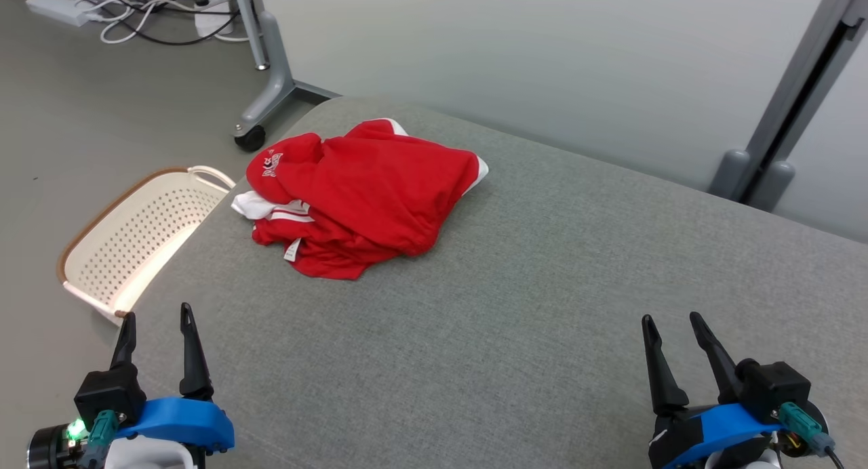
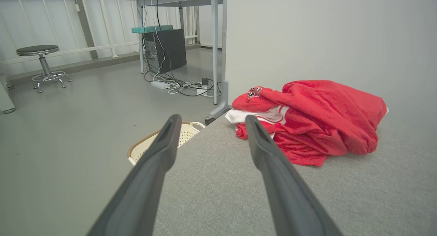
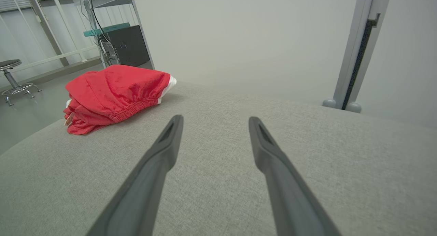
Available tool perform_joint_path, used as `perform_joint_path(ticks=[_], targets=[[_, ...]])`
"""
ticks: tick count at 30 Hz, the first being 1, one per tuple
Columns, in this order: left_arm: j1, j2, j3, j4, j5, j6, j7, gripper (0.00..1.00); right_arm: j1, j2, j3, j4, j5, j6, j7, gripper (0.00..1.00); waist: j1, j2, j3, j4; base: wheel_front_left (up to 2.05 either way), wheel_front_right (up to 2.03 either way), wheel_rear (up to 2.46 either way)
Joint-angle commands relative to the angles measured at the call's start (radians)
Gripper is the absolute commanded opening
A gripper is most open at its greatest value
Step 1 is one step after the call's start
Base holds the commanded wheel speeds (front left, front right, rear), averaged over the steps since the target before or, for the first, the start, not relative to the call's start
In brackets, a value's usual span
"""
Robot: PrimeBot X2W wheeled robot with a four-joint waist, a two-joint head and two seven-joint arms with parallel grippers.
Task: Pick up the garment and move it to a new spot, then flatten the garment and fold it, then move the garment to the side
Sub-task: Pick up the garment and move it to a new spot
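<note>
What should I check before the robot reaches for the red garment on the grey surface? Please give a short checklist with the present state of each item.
1. Left end effector open and empty: ok.
2. Right end effector open and empty: ok.
3. Grey surface between the end effectors and the red garment free of obstacles: ok.
4. Garment lying flat: not ok, it is bunched in a heap.
5. Garment well away from the surface edge: not ok, it lies close to the edge beside the basket.
6. Which fold is a corner or hem to grasp: cannot tell.
</note>
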Motion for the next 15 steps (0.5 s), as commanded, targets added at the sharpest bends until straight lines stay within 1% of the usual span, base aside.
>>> perform_joint_path(ticks=[1,9,12,15], targets=[[0.000,0.000,0.003,-0.005,-0.003,0.000,-0.003,1.00,-0.008,-0.006,0.001,-0.002,-0.006,0.000,-0.003,1.00,0.0000,0.0000,0.008,0.013,0.00,0.00,0.00],[0.010,-0.004,0.016,-0.009,-0.003,0.007,-0.003,1.00,-0.008,-0.006,0.012,0.003,-0.008,0.000,-0.003,1.00,0.0000,0.0000,0.008,0.016,0.00,0.00,0.00],[-0.002,-0.006,0.014,-0.006,-0.005,0.002,-0.003,1.00,-0.015,-0.006,0.013,0.005,-0.013,0.000,-0.003,1.00,0.0000,0.0000,0.014,-0.001,0.00,0.00,0.00],[-0.033,-0.004,0.013,-0.002,-0.008,-0.005,-0.003,1.00,-0.028,-0.006,0.015,0.000,-0.024,0.000,-0.003,1.00,0.0000,0.0000,0.029,-0.032,0.00,0.00,0.00]])
